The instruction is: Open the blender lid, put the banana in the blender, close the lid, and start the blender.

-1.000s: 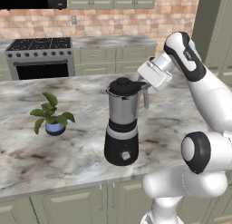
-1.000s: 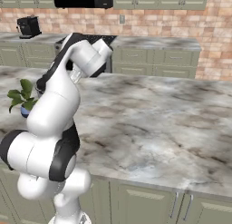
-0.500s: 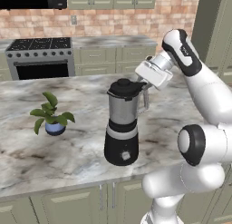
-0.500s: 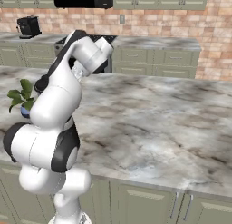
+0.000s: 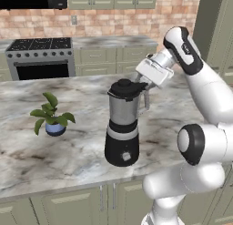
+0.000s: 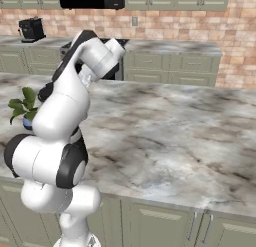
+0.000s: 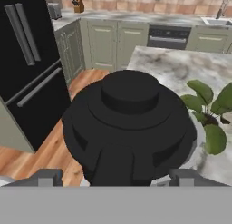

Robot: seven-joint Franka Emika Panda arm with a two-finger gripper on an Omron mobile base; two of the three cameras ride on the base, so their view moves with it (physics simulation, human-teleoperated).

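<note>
The blender (image 5: 123,128) stands on the marble counter, a clear grey jar on a black base with a white knob (image 5: 126,156). Its black domed blender lid (image 5: 125,88) sits on the jar. In the hand view the blender lid (image 7: 129,123) looms close, its side tab pointing at the camera. My gripper (image 5: 143,86) hovers at the lid's right edge, level with the tab. Seen from the hand, the gripper (image 7: 115,178) is open, its fingertips (image 7: 45,177) standing wide on either side of the tab and apart from it. The banana is out of view.
A leafy potted plant (image 5: 52,117) stands on the counter left of the blender and appears again as the plant (image 7: 208,114). A stove (image 5: 41,58) lines the back wall. Beyond the counter end is a black fridge (image 7: 27,69).
The jaws have spread apart and let go of the lid's tab. The hand has drawn back slightly up and right. The lid rests on the jar.
</note>
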